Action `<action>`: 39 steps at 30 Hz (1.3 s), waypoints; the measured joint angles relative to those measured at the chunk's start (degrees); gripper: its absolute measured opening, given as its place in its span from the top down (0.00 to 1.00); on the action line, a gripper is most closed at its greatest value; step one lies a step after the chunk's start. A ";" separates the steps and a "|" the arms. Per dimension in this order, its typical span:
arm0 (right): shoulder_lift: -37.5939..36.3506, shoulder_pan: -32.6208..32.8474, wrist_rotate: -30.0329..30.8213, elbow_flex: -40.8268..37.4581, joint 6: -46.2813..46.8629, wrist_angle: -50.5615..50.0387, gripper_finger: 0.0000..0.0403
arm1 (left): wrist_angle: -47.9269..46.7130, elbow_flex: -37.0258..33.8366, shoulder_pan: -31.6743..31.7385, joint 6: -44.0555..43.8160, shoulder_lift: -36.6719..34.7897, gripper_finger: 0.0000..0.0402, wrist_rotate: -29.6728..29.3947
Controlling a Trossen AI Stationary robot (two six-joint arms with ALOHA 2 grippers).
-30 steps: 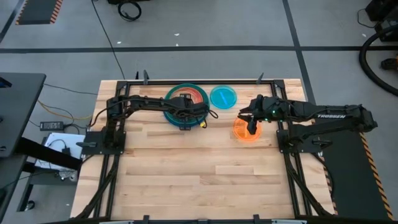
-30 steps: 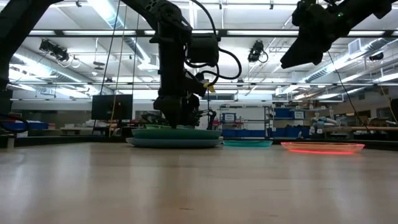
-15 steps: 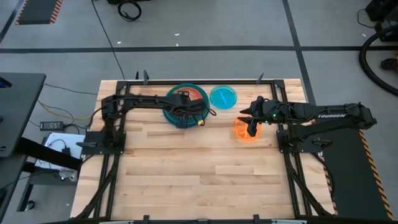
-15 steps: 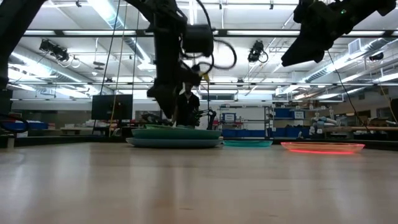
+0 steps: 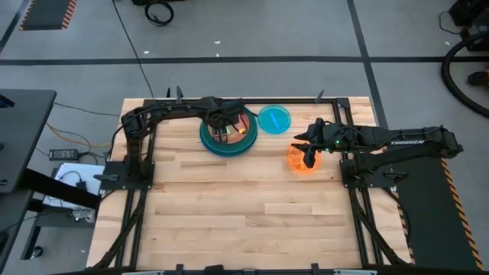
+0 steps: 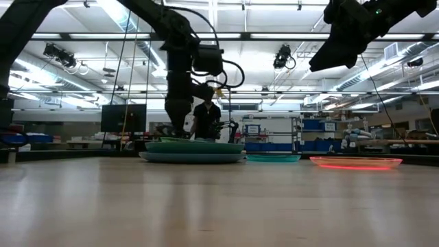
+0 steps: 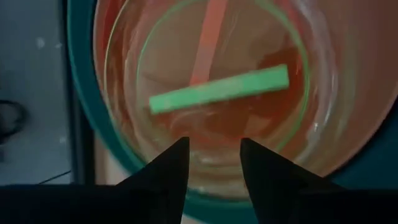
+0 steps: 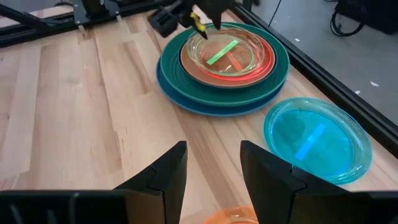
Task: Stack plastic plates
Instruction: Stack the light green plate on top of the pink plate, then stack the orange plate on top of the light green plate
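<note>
Stacked plates [image 5: 228, 131] sit beneath the left gripper [image 7: 214, 163], open and empty, near the table's [image 5: 244, 214] far edge.

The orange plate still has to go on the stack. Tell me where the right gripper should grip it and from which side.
Grip the orange plate by its thin raised rim, probably the edge facing the right arm's base. It lies flat on the table, so only the rim offers a pinch. The right gripper hovers open above it; one finger would go inside the lip, one outside. The cyan plate lies apart, out of the way.
</note>
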 joint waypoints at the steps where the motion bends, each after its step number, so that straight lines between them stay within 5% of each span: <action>1: 0.00 0.02 -0.01 -0.01 -0.04 0.18 0.60 | 0.96 0.03 0.34 -0.04 0.35 0.63 1.61; 16: 0.00 0.26 -0.04 -0.02 -0.73 0.68 0.60 | 13.19 0.09 1.97 5.27 6.21 0.63 4.18; 22: 0.00 0.26 -0.01 -0.02 -0.46 0.66 0.60 | 10.94 0.02 1.31 4.79 5.00 0.63 4.27; 27: 0.00 0.26 1.11 -0.02 -0.96 0.24 0.60 | 10.53 0.00 -0.20 3.16 2.47 0.63 4.21; 39: 0.02 -2.68 7.20 -5.42 -4.33 4.21 0.60 | 27.84 0.00 -8.88 6.24 2.57 0.63 5.62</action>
